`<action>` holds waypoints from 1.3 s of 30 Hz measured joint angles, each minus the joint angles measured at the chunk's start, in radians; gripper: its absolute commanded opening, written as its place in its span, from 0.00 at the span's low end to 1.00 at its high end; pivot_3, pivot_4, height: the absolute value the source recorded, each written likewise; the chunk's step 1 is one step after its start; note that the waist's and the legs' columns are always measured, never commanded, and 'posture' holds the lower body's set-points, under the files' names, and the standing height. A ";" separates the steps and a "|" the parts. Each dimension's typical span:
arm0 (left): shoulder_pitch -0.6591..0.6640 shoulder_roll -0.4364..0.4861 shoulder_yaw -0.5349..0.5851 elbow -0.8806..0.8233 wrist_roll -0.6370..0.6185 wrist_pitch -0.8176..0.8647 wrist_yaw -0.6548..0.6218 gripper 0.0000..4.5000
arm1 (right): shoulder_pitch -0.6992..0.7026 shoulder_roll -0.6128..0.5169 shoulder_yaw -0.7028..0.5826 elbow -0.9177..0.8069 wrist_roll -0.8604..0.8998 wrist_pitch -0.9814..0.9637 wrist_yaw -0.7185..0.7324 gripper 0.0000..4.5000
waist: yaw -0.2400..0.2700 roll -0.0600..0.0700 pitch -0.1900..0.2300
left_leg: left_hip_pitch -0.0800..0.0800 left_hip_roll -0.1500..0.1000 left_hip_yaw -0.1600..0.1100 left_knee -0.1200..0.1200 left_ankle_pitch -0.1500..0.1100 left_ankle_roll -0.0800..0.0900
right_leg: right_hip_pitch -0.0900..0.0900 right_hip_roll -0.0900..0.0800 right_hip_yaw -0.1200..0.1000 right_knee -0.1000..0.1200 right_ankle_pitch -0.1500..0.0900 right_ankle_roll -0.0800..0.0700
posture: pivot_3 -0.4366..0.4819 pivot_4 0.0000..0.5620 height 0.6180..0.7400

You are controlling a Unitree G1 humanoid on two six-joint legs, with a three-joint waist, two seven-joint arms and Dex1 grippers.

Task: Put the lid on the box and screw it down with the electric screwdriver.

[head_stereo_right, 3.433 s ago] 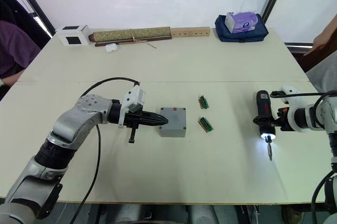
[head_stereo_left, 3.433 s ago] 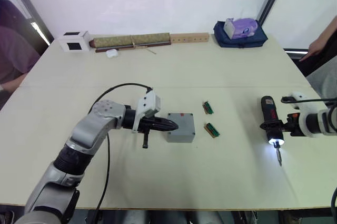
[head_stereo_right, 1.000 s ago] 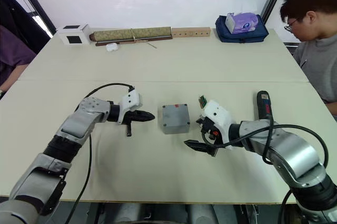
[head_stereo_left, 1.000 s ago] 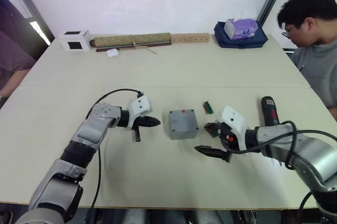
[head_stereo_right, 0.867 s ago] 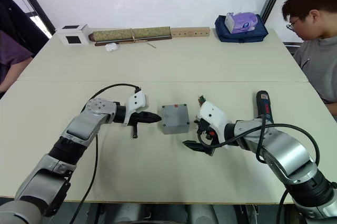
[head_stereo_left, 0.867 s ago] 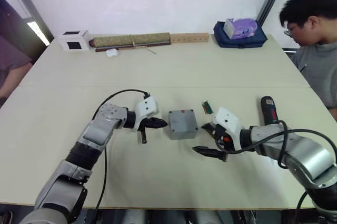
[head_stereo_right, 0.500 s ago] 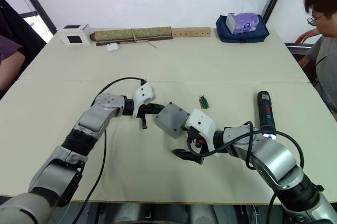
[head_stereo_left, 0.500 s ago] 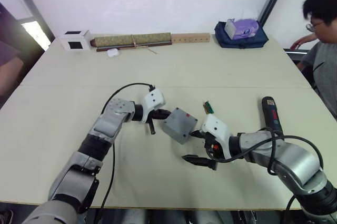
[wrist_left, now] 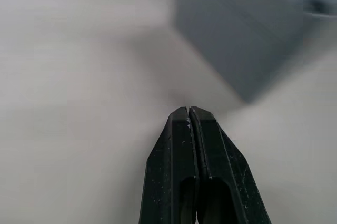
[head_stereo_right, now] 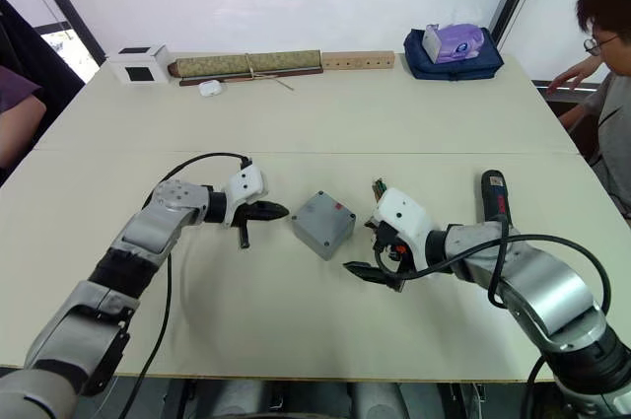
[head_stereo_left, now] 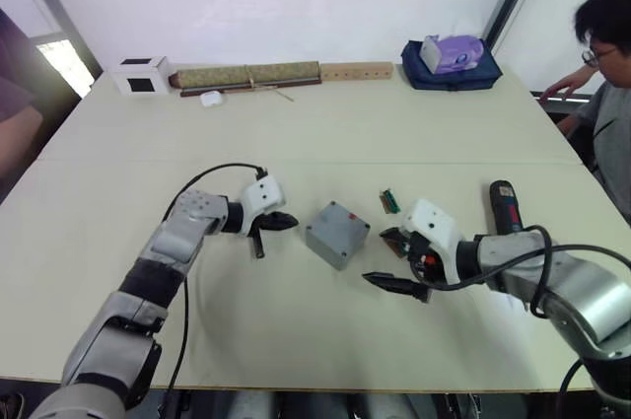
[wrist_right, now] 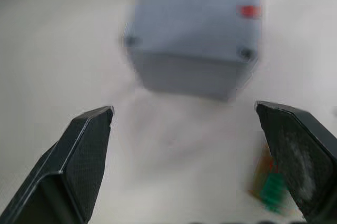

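The grey box (head_stereo_left: pixel 337 235) stands mid-table, turned at an angle. A flat grey lid (wrist_right: pixel 195 18) with corner holes and a small red mark closes its top. My left gripper (head_stereo_left: pixel 279 223) is shut and empty, a short gap to the box's left; its closed tips (wrist_left: pixel 188 110) point at the box. My right gripper (head_stereo_left: pixel 386 259) is open to the box's right, apart from it, with the box facing its spread fingers (wrist_right: pixel 87 150). The black electric screwdriver (head_stereo_left: pixel 505 205) lies on the table at the right, beyond my right forearm.
Two small green circuit boards (head_stereo_left: pixel 390 201) lie right of the box, one next to my right gripper (wrist_right: pixel 271 192). Along the far edge are a white cube (head_stereo_left: pixel 140 75), a long roll (head_stereo_left: pixel 246 75), a wooden block (head_stereo_left: pixel 355 71) and a blue bag (head_stereo_left: pixel 449 59). A person (head_stereo_left: pixel 606 54) sits at the right.
Both grippers have drawn back from the box, which stays turned at an angle. My right gripper, holding the screwdriver 3.4 s ago, is open now and the screwdriver lies on the table.
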 measured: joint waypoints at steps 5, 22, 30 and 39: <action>0.046 -0.004 -0.016 -0.106 -0.023 0.088 -0.012 0.00 | -0.071 0.013 0.090 0.159 -0.110 -0.125 0.051 0.99 | 0.000 0.000 0.000 | 0.001 0.000 0.000 0.000 0.000 0.000 | 0.000 0.001 0.000 0.001 0.000 0.000 | 0.48 0.27 1.00; -0.012 -0.113 -0.005 -0.012 0.004 0.044 0.151 0.00 | -0.045 0.134 0.172 0.119 -0.153 -0.121 0.102 0.99 | 0.000 0.000 0.000 | 0.000 -0.001 -0.001 0.000 0.000 0.000 | 0.000 0.000 0.000 0.001 0.000 0.000 | 0.48 0.27 1.00; -0.017 -0.118 -0.003 -0.007 0.002 0.042 0.143 0.00 | -0.015 0.168 0.140 0.041 -0.134 -0.035 0.041 0.99 | 0.001 0.000 0.000 | 0.000 -0.001 -0.001 0.000 0.000 0.000 | 0.000 0.001 0.000 0.001 0.000 0.000 | 0.48 0.27 1.00; -0.015 -0.105 -0.007 -0.013 -0.002 0.049 0.096 0.00 | -0.002 0.174 0.134 0.030 -0.129 -0.022 0.020 0.99 | 0.001 0.000 0.000 | 0.000 -0.001 -0.001 0.000 0.000 0.000 | 0.000 0.001 0.000 0.001 0.000 0.000 | 0.48 0.27 1.00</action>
